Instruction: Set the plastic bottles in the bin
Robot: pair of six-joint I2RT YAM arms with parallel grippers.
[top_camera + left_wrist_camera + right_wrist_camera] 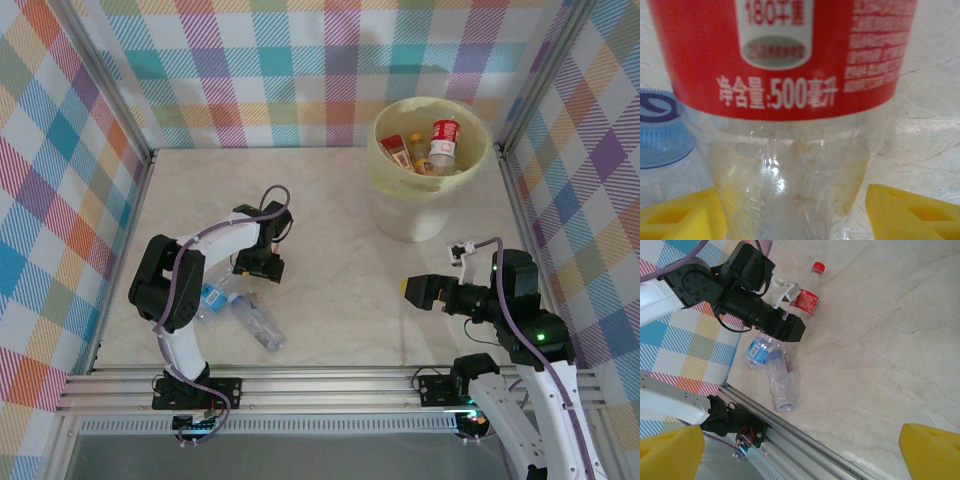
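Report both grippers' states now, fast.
Left gripper: open, straddling the red-labelled bottle, not yet clamped.
Right gripper: open, holding nothing.

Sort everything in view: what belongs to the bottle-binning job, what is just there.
Job: large round pale yellow plastic bin; plastic bottles already inside it; red-labelled, red-capped clear plastic bottle; blue-labelled clear plastic bottle; clear plastic bottle lying beside it.

Just there: marbled table; checked cloth walls; aluminium rail.
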